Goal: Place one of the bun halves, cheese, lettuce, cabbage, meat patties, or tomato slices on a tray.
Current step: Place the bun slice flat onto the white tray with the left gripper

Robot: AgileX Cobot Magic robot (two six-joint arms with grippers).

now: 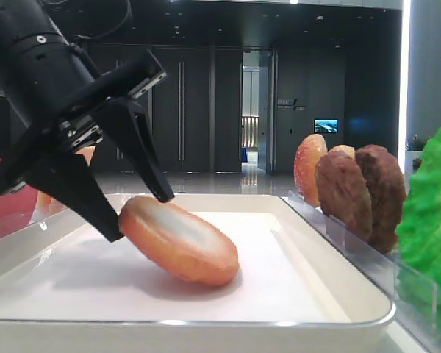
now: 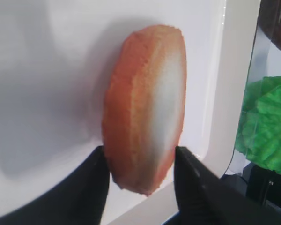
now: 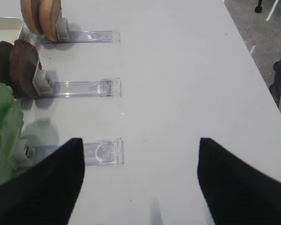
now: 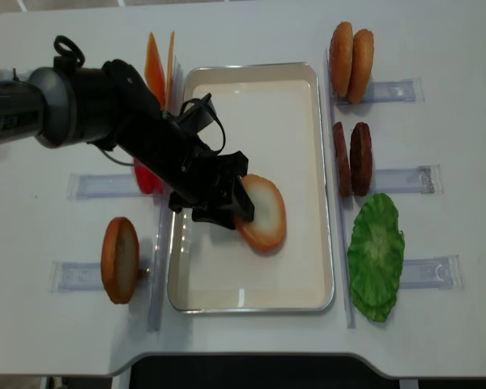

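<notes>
Low exterior view: your left tool [image 1: 141, 217] straddles the raised end of the bun half [image 1: 179, 240], one finger at each face; the bun is tilted, its lower edge resting on the floor of the white tray [image 1: 294, 294]. Beyond the tray's right rim stand another bun [image 1: 309, 168], two meat patties [image 1: 360, 193] and the lettuce [image 1: 432, 220] in clear holders. Right wrist view: your right tool [image 3: 140, 183] hangs over bare table [image 3: 187, 70] with its fingers spread wide and nothing between them; buns [image 3: 42, 16], patties [image 3: 16, 68] and lettuce [image 3: 3, 126] stand at the ends of clear rails along the left. Left wrist view: the bun half [image 2: 147, 108] stands on edge, its end between the two dark fingers [image 2: 84, 192]; whether they press it or have just parted you cannot tell. Tray rim and lettuce [image 2: 267, 122] lie to the right. Overhead view: the left tool [image 4: 223, 203] meets the bun half [image 4: 263, 212] near the tray's middle. Cheese [image 4: 152, 66] and a tomato slice [image 4: 146, 177] stand left of the tray, with a further bun [image 4: 119, 259] lower left.
</notes>
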